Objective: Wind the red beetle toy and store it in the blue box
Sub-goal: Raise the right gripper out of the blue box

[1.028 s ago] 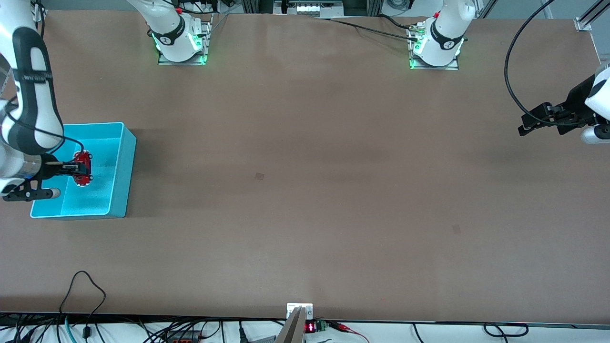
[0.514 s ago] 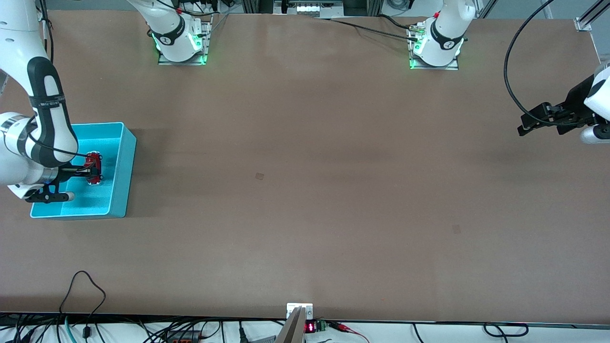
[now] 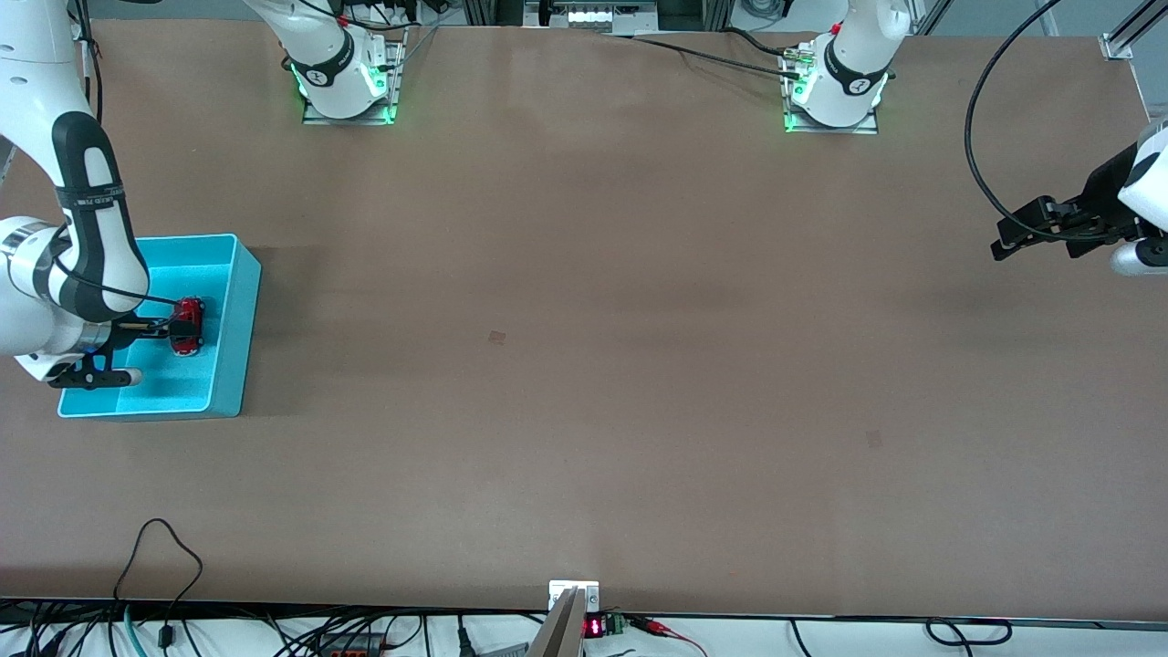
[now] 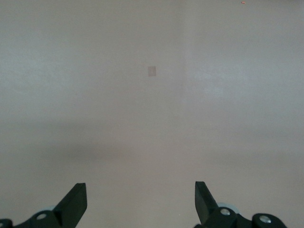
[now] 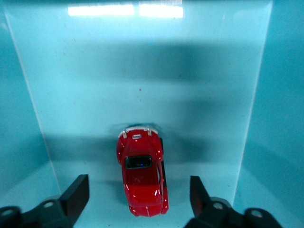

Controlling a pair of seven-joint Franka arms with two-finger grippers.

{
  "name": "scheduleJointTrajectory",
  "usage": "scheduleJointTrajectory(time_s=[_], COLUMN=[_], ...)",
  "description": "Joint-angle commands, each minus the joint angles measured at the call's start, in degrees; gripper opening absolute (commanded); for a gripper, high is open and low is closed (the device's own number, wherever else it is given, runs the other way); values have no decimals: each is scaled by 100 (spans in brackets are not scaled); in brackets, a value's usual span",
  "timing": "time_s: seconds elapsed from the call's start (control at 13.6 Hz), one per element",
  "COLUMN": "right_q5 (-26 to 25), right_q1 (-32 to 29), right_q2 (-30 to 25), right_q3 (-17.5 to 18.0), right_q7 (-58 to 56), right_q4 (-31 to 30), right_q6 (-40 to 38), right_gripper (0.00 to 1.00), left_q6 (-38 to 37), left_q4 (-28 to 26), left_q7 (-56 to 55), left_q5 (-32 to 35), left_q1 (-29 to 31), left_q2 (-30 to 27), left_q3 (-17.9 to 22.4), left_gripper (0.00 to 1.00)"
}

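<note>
The red beetle toy [image 3: 188, 326] [image 5: 141, 175] lies on the floor of the blue box [image 3: 234, 315] [image 5: 142, 71], about midway between the box wall that faces the left arm's end and the wall opposite. My right gripper [image 3: 170, 326] [image 5: 137, 195] reaches down into the box and is open, one finger on each side of the toy with a gap at both sides. My left gripper [image 3: 1013, 239] [image 4: 140, 202] hangs open over bare table at the left arm's end, holding nothing; that arm waits.
The blue box stands at the right arm's end of the brown table [image 3: 584, 365]. Both arm bases [image 3: 347, 78] [image 3: 835, 87] sit along the edge farthest from the front camera. Cables [image 3: 160, 566] lie at the nearest edge.
My right gripper carried the toy lower into the box and toward the wall facing the left arm's end, then opened and let it go. The left arm has not moved.
</note>
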Motion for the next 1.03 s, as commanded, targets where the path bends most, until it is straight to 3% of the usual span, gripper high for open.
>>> scheduleJointTrajectory(time_s=[0.0,0.22,0.44,0.66,0.95], right_q5=[20,64,64,-111,-384], right_q1=[45,115,353,371,388], right_q2=[-483,-949,-1205,-1459,-2180], right_q3=[59,94,94,533,1104], right_q7=[-17,-35,0,280,1116], right_q4=[138,358,918,1535,1554], right_q6=[-161,-284,-1090,-2163,-2885], right_gripper=[100,100,100,100,100], left_q6=[-61,-61,-44,-44,-44], left_q4=[63,63,63,63,63], left_q7=[9,9,9,9,9], left_q5=[124,124,124,124,124], left_q1=[-14,-5,-5,-5,-5], left_q2=[-22,-22,-22,-22,-22], left_q3=[-18,-18,-18,-18,-18], left_gripper=[100,100,100,100,100])
